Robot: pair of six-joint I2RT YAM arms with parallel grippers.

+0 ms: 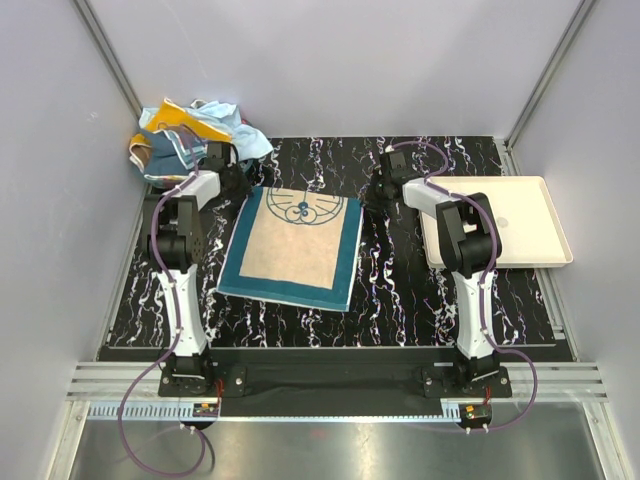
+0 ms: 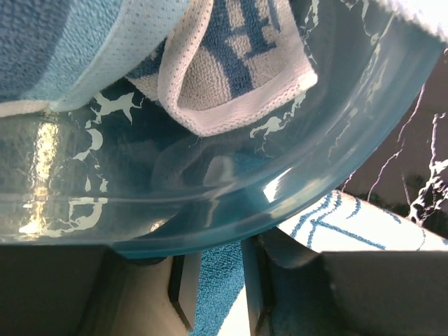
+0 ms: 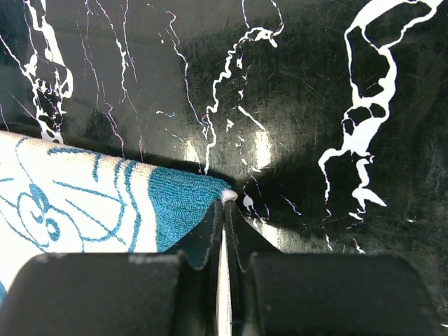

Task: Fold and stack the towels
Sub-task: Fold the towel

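Top external view showed the teal towel (image 1: 290, 255) lying flat at the middle of the table (image 1: 400, 300), beige centre up. The other towels (image 1: 190, 130) were heaped in a translucent blue tub (image 2: 336, 161) at 10 o'clock, and a cream tray (image 1: 530, 245) sat at 3 o'clock. Both arms reached to the towel's 12 o'clock edge, one at each far corner.

The right hand (image 3: 224, 210) was closed tight, its fingers meeting on the very tip of the far-right corner. The left hand (image 2: 215, 280) had its fingers somewhat apart with teal cloth showing in the gap. Whether it had any real hold could not be told.

I judged that the fold was about to begin and that the grips were the weak point. The right hand held so little cloth that the corner could slip free once lifted. If the left hand rose without a hold, only one corner would travel, the towel would skew, and the fold would land crooked. The left hand also worked just beside the tub, so a careless lift could nudge it or snag a towel from the heap.
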